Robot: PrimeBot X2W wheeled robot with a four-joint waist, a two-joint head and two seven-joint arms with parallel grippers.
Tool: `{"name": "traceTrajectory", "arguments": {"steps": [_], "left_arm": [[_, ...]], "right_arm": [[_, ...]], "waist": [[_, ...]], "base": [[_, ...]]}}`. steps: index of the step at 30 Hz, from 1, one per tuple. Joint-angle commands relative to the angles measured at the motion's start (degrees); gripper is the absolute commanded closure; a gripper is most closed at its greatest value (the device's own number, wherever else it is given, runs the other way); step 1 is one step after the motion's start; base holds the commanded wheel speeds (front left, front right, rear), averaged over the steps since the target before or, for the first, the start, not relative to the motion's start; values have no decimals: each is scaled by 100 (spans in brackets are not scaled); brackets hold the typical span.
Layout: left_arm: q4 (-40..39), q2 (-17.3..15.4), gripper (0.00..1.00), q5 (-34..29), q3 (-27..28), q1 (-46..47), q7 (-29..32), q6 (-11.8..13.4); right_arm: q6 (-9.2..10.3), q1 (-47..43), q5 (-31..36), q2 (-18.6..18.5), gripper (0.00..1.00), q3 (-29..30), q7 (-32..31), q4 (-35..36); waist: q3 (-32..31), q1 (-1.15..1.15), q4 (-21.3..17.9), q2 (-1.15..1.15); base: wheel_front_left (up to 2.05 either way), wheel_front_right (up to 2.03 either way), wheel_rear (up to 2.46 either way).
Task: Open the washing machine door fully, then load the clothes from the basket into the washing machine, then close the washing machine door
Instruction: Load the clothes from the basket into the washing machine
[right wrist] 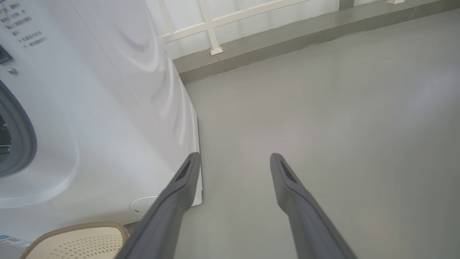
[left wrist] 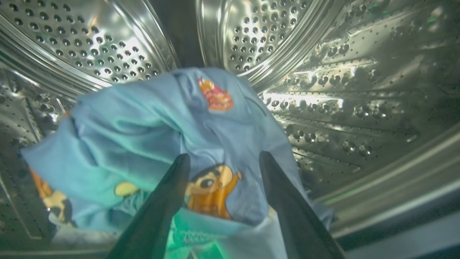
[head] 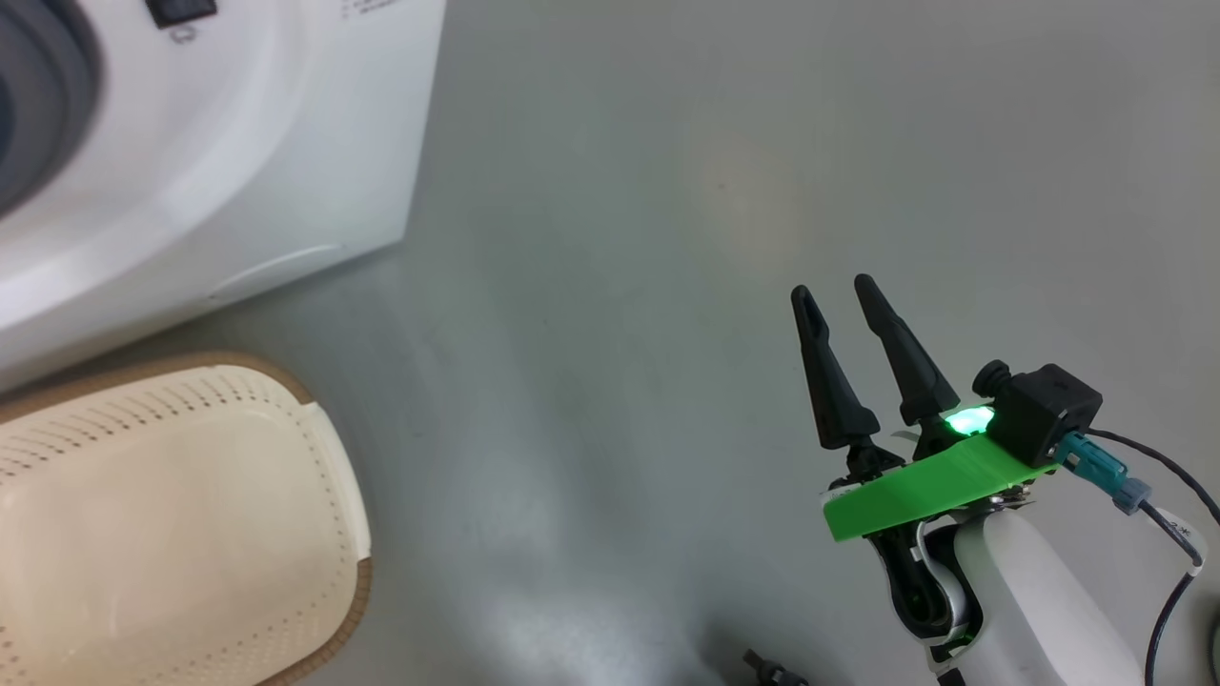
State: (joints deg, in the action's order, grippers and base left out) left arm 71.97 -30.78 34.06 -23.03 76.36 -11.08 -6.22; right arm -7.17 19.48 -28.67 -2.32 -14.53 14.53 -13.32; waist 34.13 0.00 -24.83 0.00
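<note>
In the left wrist view my left gripper (left wrist: 223,158) is inside the steel drum (left wrist: 345,97) of the washing machine, its fingers spread apart. The clothes (left wrist: 151,136), light-blue fabric with orange cartoon prints, lie bunched in the drum just beyond and between the fingertips. The white washing machine (head: 219,162) stands at the upper left of the head view, its grey gasket (head: 48,86) at the edge. The cream basket (head: 181,514) sits at the lower left with a bare inside. My right gripper (head: 836,291) hovers open over the floor at the right. The door is out of view.
Grey floor (head: 620,286) spreads to the right of the washer and basket. A dark cable (head: 1168,534) trails from my right wrist. In the right wrist view a low ledge with a white railing (right wrist: 215,39) runs along the far side.
</note>
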Motion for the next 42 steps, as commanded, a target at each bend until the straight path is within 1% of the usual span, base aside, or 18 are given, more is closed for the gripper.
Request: {"name": "traceTrajectory", "arguments": {"steps": [1, 5, 10, 13, 18, 25, 33, 42], "left_arm": [[-73, -195, 0, 71, 61, -119, -75, -31], [-101, 22, 0, 157, 81, -544, -293, -65], [-304, 279, 0, 246, 186, -1082, -383, -69], [-789, 352, 0, 181, 329, -1448, -389, 32], [-1501, 603, 0, 77, 643, -2259, -390, 164], [-2263, 914, 0, -152, 988, -3294, -391, 250], [-3012, 1124, 0, -361, 1233, -4272, -391, 290], [-4028, 1228, 0, -510, 1503, -5561, -391, 535]], "right_arm": [[-32, -8, 36, -56, 0, -72, 47, 79], [-32, -4, 127, -56, 0, -43, 47, -30], [-32, 19, 242, -56, 0, -38, 47, -181], [-32, 21, 290, -60, 0, -31, 47, -277], [-32, 7, 256, -151, 0, -82, 47, -418], [-32, -116, 114, -367, 0, -151, 47, -598], [-32, -337, -46, -592, 0, -162, 47, -712], [-32, -567, -200, -808, 0, -247, 47, -727]], "waist": [[-210, 0, 142, 0], [-508, 0, 326, 0], [-946, 0, 530, 0], [-1204, 0, 655, 0], [-1678, 0, 875, 0], [-2316, 0, 1158, 0], [-2863, 0, 1386, 0], [-3358, 0, 1563, 0]], "base": [[0, 0, 0], [0, 0, 0], [0, 0, 0], [0, 0, 0], [0, 0, 0], [0, 0, 0], [0, 0, 0], [0, 0, 0]]}}
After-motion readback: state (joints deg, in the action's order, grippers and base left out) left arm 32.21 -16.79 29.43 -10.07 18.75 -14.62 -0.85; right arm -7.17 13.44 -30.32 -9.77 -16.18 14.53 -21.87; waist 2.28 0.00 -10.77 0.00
